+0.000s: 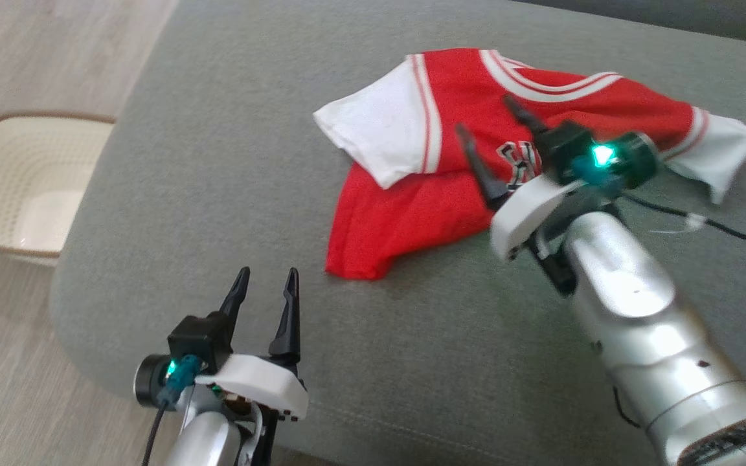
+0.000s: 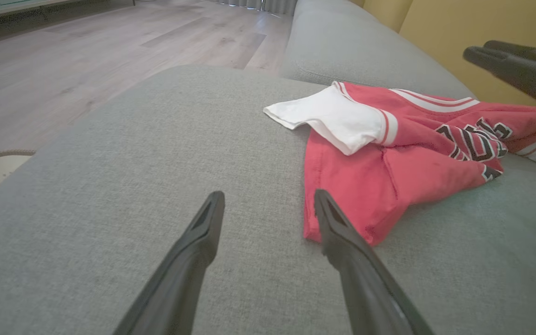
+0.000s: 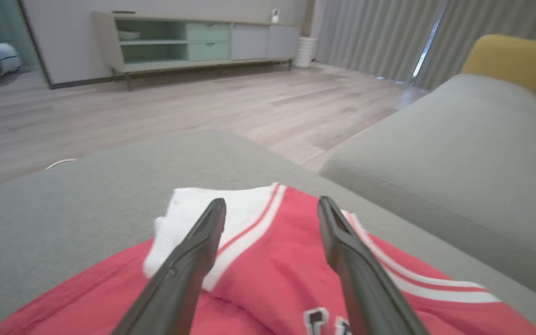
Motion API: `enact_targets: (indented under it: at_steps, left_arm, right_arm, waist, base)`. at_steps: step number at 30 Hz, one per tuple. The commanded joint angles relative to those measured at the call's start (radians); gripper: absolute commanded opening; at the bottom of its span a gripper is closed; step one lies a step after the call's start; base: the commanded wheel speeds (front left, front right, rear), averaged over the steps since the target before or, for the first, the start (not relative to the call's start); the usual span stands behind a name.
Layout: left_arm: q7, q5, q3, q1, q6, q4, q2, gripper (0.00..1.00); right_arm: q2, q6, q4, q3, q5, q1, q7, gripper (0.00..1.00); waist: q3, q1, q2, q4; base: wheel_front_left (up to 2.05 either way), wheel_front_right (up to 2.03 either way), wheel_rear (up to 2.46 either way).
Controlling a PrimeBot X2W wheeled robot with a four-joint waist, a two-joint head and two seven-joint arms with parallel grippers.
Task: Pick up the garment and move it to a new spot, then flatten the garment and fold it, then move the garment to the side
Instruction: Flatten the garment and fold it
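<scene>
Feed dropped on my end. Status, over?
Left tool open, empty, short of jersey. Right tool open over jersey, no grip. Jersey crumpled on sofa. Basket on floor, apart.

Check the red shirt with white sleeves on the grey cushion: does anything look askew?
Yes. The red shirt with white sleeves lies rumpled on the grey fabric cushion: one white sleeve is folded over the red body, the lower part is bunched, and the chest lettering is creased. Nothing looks torn or spilled.
</scene>
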Motion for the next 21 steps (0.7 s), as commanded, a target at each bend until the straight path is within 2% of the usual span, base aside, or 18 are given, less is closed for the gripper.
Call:
enact_targets:
  at_steps: [1,5,9,21]
  left_arm:
    - [-0.005,-0.004,0.025,-0.02,0.004,-0.034,0.004,1.0]
    - [-0.005,-0.011,0.013,-0.027,0.004,-0.038,0.004,1.0]
    - [-0.005,-0.017,0.0,-0.032,0.006,-0.04,0.004,1.0]
    - [-0.005,-0.036,-0.029,-0.047,0.015,-0.048,0.004,1.0]
  right_arm:
    - [0.022,0.007,-0.013,0.066,0.028,-0.031,0.011,1.0]
    - [0.018,0.007,0.037,0.213,0.095,-0.061,0.056,1.0]
    - [-0.001,0.007,0.085,0.296,0.153,-0.088,0.076,1.0]
    - [-0.019,0.007,0.219,0.403,0.225,-0.18,0.097,1.0]
  waist:
    - [0.018,0.0,0.0,0.036]
    - [0.04,0.0,0.0,0.072]
    - [0.057,0.0,0.0,0.101]
    - [0.1,0.0,0.0,0.16]
  base:
    - [0.0,0.0,0.0]
    - [0.0,0.0,0.0]
    - [0.0,0.0,0.0]
    - [0.0,0.0,0.0]
